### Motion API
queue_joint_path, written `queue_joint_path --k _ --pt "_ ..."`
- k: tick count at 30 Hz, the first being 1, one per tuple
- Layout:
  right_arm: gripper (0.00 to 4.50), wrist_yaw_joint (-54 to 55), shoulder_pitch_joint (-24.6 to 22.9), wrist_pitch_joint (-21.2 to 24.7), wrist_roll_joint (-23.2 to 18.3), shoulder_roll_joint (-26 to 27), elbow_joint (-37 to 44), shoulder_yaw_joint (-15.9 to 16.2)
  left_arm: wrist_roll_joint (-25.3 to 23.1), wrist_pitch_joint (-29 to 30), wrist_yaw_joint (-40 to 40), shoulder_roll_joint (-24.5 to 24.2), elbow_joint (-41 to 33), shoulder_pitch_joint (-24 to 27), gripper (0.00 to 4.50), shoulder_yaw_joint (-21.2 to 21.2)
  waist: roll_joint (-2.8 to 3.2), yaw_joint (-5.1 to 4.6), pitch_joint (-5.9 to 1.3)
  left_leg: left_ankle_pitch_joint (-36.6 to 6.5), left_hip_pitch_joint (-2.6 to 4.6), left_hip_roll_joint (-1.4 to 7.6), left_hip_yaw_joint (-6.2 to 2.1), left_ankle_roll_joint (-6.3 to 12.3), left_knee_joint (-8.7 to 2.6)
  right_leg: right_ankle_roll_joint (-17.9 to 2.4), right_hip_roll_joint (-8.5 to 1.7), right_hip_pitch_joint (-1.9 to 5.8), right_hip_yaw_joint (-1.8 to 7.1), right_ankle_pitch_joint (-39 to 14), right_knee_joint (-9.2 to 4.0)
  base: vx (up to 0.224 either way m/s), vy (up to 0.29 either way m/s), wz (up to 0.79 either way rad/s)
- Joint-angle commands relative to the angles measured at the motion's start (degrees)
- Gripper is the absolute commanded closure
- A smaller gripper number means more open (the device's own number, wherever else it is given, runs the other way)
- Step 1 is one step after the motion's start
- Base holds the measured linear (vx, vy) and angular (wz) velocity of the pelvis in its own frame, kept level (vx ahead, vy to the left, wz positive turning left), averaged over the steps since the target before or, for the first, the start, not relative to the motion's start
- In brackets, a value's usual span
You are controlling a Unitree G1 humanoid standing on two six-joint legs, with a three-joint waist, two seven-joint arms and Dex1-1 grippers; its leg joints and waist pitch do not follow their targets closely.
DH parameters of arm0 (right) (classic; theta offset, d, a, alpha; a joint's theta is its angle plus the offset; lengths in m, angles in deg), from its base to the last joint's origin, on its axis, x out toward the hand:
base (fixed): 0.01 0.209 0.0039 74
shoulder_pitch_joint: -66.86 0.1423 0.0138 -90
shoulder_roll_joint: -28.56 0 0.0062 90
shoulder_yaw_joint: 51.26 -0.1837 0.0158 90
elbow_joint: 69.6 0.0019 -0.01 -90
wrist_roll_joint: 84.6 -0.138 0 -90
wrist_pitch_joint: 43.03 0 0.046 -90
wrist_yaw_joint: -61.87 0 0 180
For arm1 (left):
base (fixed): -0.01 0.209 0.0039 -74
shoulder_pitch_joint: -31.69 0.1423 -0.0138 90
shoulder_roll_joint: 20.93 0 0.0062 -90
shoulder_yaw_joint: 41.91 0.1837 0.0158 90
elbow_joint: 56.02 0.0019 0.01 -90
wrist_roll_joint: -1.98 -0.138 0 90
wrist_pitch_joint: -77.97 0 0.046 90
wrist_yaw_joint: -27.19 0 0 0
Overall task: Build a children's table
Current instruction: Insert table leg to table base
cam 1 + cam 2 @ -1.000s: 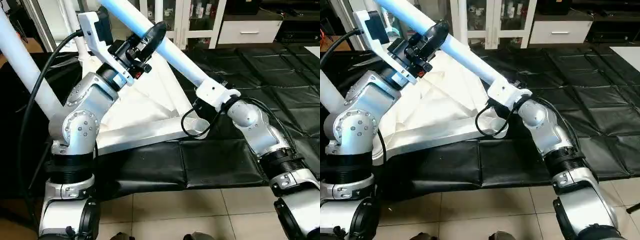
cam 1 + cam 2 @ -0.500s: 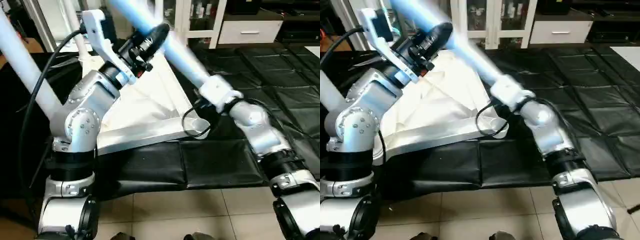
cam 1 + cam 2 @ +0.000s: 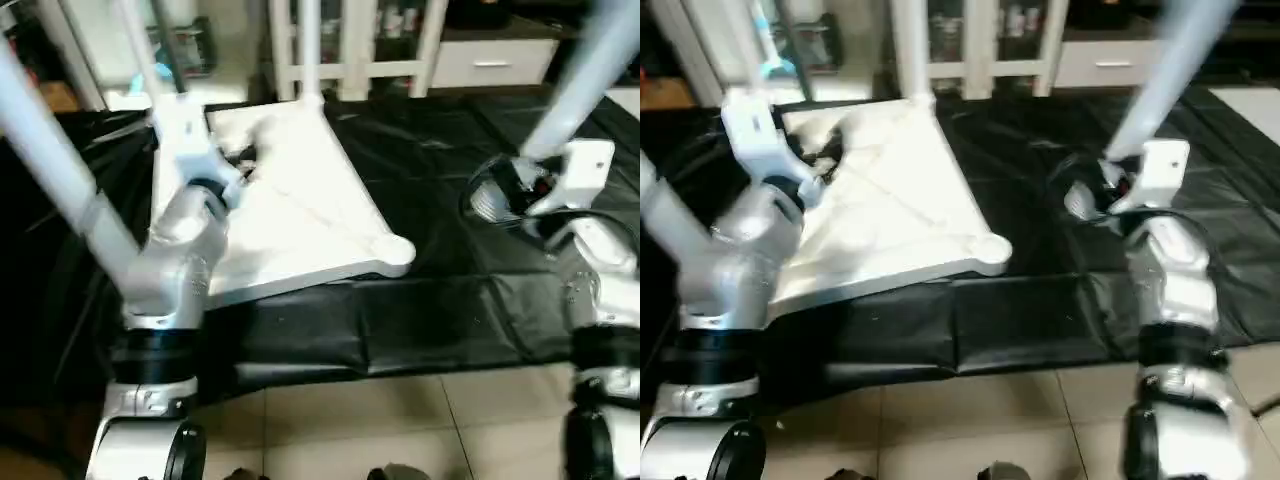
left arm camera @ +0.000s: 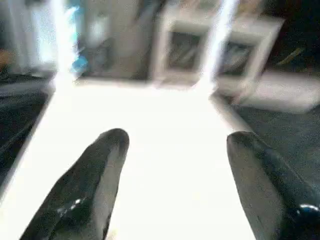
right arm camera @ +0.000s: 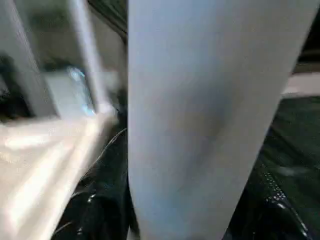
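Left eye view: the white table top [image 3: 290, 200] lies underside up on the black mat [image 3: 430, 310], its diagonal ribs faint and one round corner socket [image 3: 397, 250] at its near corner. Legs already stand in it: one rises from the far corner [image 3: 309, 50] and runs out past the frame's top, another [image 3: 140, 50] rises at the far left corner, and a third [image 3: 50, 160] crosses the frame's left side in front of the top, its foot hidden behind the left arm [image 3: 175, 270]. The left gripper itself is hidden beyond its white wrist bracket over the top. Well to the right of the top, the right gripper [image 3: 530, 185] holds a fourth leg [image 3: 585, 80] that slants up and away, blurred and cut off at the frame's edge.

Right eye view: the same layout; a white glass-door cabinet [image 3: 970, 40] stands behind the top.

Left wrist view: the left gripper [image 4: 175, 150] hangs over the bright top, its two black fingers [image 4: 95, 175] spread wide with nothing between them.

Right wrist view: the held leg [image 5: 200, 115] rises close before the lens, hiding the fingers that clasp it; the top's edge is a blurred pale band beside it
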Motion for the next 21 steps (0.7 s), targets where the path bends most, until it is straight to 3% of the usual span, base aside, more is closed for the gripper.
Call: queue_joint_path --k 1,2,3,4,5,6,7,8,10,11,12,13,14,15,16,17,18,19,21 --pt "2.59 -0.7 -0.7 0.9 -3.0 1.1 4.8 0.7 9.9 -0.4 -11.4 1.1 -1.4 1.5 1.05 -1.2 -1.1 0.49 -5.62 -8.8 0.2 -1.28 0.64 4.6 -2.93 -9.0 -2.25 3.97 1.06 -19.9 -6.06 0.0 0.0 0.0" --pt "2.59 -0.9 -1.2 3.0 -4.5 1.4 6.9 0.8 8.2 -2.3 -14.1 0.0 -1.4 2.0 1.05 1.2 -0.91 0.38 -5.76 -8.7 0.28 -0.72 0.42 4.74 -3.04 -10.0 -1.98 3.66 1.02 -18.2 -5.63 0.0 0.0 0.0" --pt "2.59 -1.6 -1.5 5.3 -5.5 1.3 8.7 0.8 6.1 -2.9 -16.8 -1.5 -1.3 2.1 1.05 4.1 -1.16 0.25 -5.72 -8.7 0.24 -0.64 0.32 5.34 -3.19 -9.7 -1.8 3.7 0.96 -17.8 -5.78 0.0 0.0 0.0" --pt "2.59 -2.1 -1.7 6.9 -6.1 1.1 9.8 0.7 4.6 -3.2 -18.1 -2.1 -1.1 2.2 1.05 5.7 -0.46 0.31 -5.93 -8.4 0.47 -0.21 0.15 5.62 -3.23 -10.1 -2.04 3.61 0.99 -16.1 -5.23 0.0 0.0 0.0" --pt "2.59 -3.1 -3.1 9.2 -5.1 0.1 11.7 1.3 0.4 -5.5 -21.3 -3.6 -0.1 3.0 1.05 10.2 -0.74 0.17 -5.57 -9.4 0.6 -0.27 0.3 5.62 -3.29 -10.1 -1.93 3.5 0.92 -16.6 -5.61 0.0 0.0 0.0" --pt "2.59 -3.2 -3.4 9.5 -4.8 -0.1 12.0 1.4 -0.2 -5.8 -21.8 -3.9 0.0 3.1 1.05 10.9 -0.63 0.25 -5.58 -9.9 0.69 -0.2 0.2 5.65 -3.41 -9.8 -2.01 3.56 0.94 -17.5 -5.74 0.0 0.0 0.0" --pt "2.59 -3.6 -4.0 10.2 -4.5 -0.6 12.8 2.0 -0.7 -5.9 -22.9 -4.2 -0.1 3.6 0.76 12.0 -0.49 0.19 -5.45 -9.9 0.66 -0.1 0.24 5.1 -3.49 -9.3 -2.19 3.66 1.03 -18.1 -5.74 0.0 0.0 0.0" --pt "2.59 -4.8 -4.8 10.7 -4.4 -1.4 14.2 3.2 1.3 -5.3 -27.2 -4.9 -1.7 4.8 0.69 13.0 -0.48 0.23 -5.47 -10.0 0.66 -0.1 0.27 4.67 -3.49 -9.2 -2.27 3.76 1.01 -18.3 -5.7 0.0 0.0 0.0" --pt "2.59 -9.5 -6.0 11.7 -5.2 -3.1 16.3 6.2 6.2 -3.5 -39.9 -9.5 -7.1 8.7 0.63 16.6 -2.06 0.43 -5.62 -8.5 0.08 -0.14 0.36 4.29 -3.58 -9.2 -2.83 4.23 1.32 -18.8 -5.49 0.0 0.0 0.0" --pt "2.59 -10.9 -6.2 12.0 -5.0 -3.6 16.3 7.3 5.4 -4.1 -42.1 -11.3 -7.8 9.3 0.49 18.2 -1.23 0.4 -5.55 -8.0 -0.1 0.1 0.13 4.16 -3.77 -9.8 -3.04 4.19 1.43 -18.2 -4.91 0.0 0.0 0.0" --pt "2.59 -11.2 -6.2 12.1 -5.0 -3.7 16.2 7.5 5.2 -4.2 -42.6 -11.7 -7.9 9.4 0.33 18.6 -2.13 0.11 -5.42 -8.6 -0.03 0.06 0.4 4.37 -3.68 -9.5 -2.74 3.85 1.33 -18.7 -5.38 0.0 0.0 0.0" --pt "2.59 -15.9 -6.5 12.0 -3.7 -5.1 15.6 11.0 -0.1 -7.6 -45.2 -15.8 -5.7 9.2 0.24 22.6 -3.31 -0.07 -5.23 -10.5 0.17 0.0 0.5 4.22 -3.63 -8.3 -2.63 3.63 1.25 -21.5 -5.55 0.0 0.0 0.0" --pt "2.59 -17.9 -6.9 11.0 -2.3 -5.6 15.3 12.8 -2.3 -9.7 -47.1 -17.5 -4.1 9.4 0.21 24.0 -2.58 0.21 -5.14 -11.1 0.24 -0.04 0.26 4.02 -3.66 -7.5 -2.78 3.69 1.29 -23.1 -5.4 0.0 0.0 0.0" --pt "2.59 -18.1 -7.0 10.7 -1.9 -5.6 15.3 13.1 -2.6 -10.1 -47.3 -17.7 -3.8 9.5 0.21 24.2 -2.33 0.14 -4.95 -11.7 0.32 -0.03 0.26 3.81 -3.74 -6.7 -2.82 3.45 1.32 -24.9 -5.79 0.0 0.0 0.0" --pt "2.59 -18.0 -7.4 7.1 1.9 -5.9 13.4 14.7 -6.2 -13.8 -47.8 -19.1 0.2 9.7 0.07 25.5 -1.36 -0.18 -4.7 -12.9 0.59 -0.04 0.35 2.98 -3.72 -5.6 -2.77 2.99 1.31 -27.3 -6.44 0.0 0.0 0.0" --pt "2.59 -16.8 -7.2 5.9 2.7 -5.7 12.1 14.1 -7.3 -14.9 -48.6 -19.3 2.2 9.5 0.07 26.2 -1.97 -0.49 -4.73 -13.7 0.71 -0.2 0.39 2.04 -3.69 -4.4 -2.63 2.97 1.23 -28.9 -6.66 0.0 0.0 0.0" --pt "2.59 -15.4 -7.6 5.8 2.7 -5.4 11.9 13.1 -7.8 -15.5 -48.8 -18.8 3.8 9.5 0.07 26.2 -1.95 -0.45 -4.85 -13.6 0.78 -0.18 0.28 1.61 -3.73 -4.3 -2.73 3.0 1.28 -28.9 -6.46 0.0 0.0 0.0" --pt "2.59 -13.8 -8.1 5.9 2.4 -5.1 12.0 12.0 -8.0 -15.9 -49.0 -18.2 5.1 9.5 0.07 26.1 -2.51 -0.31 -4.96 -12.8 1.0 -0.14 0.43 1.57 -3.75 -4.5 -2.73 2.9 1.45 -28.2 -6.49 0.0 0.0 0.0" --pt "2.59 -12.6 -9.8 7.4 0.7 -5.3 14.0 10.3 -6.8 -15.3 -49.0 -16.5 8.0 8.7 0.07 25.3 -2.29 0.13 -5.11 -11.9 1.31 0.17 0.51 1.6 -3.89 -6.0 -2.65 2.75 1.62 -25.2 -6.17 0.0 0.0 0.0"
